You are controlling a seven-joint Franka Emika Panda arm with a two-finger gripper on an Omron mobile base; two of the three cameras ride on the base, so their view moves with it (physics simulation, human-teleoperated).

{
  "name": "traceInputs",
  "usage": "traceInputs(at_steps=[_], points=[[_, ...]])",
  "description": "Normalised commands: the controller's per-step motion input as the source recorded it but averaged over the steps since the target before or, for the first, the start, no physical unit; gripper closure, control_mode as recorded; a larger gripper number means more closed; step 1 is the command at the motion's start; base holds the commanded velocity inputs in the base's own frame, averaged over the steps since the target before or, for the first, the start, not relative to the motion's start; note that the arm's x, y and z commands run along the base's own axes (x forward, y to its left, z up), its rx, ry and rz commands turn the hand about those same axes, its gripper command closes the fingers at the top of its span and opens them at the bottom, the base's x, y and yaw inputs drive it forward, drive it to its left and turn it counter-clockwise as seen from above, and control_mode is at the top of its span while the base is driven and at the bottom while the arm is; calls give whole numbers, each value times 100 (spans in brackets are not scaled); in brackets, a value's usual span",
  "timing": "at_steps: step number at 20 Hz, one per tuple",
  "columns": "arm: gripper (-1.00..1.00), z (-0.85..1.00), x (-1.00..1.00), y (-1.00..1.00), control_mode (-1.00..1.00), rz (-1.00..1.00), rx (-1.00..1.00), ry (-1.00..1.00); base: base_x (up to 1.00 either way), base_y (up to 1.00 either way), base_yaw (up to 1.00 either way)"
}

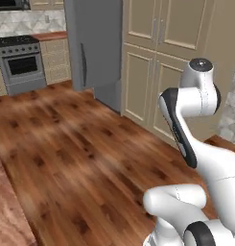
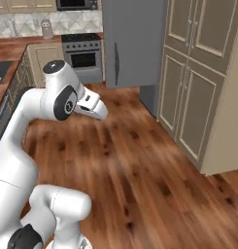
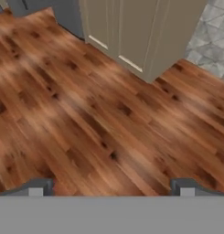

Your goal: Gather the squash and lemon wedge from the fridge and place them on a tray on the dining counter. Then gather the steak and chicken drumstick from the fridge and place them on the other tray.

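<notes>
Across the left base view, we see a steel stove [image 1: 20, 65] at far left, then the fridge [image 1: 92, 43], tall, grey and open, its dark curved handle [image 1: 83, 65] facing us, then beige panelled cabinets [image 1: 157, 72]. Our white arm [image 1: 195, 120] rises at the right over bare wood floor [image 1: 76, 153]. From the hand camera, our gripper [image 3: 111, 187] points down at the floorboards, its two dark fingertips [image 3: 36, 187] spread wide apart with nothing between them. The fridge stands well apart from it, beyond the cabinets.
</notes>
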Motion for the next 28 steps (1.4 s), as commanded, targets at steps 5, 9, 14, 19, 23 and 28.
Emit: traceInputs(at_steps=[5,9,14,19,23,28], points=[[-100,0,0,0,100,0,0,0,90,-21,42],[-100,0,0,0,100,0,0,0,100,-21,40],[-100,0,0,0,100,0,0,0,100,-16,39],[-100,0,0,0,100,0,0,0,100,-10,36],[-100,0,0,0,100,0,0,0,100,-20,30],[-100,0,0,0,100,0,0,0,100,-29,24]])
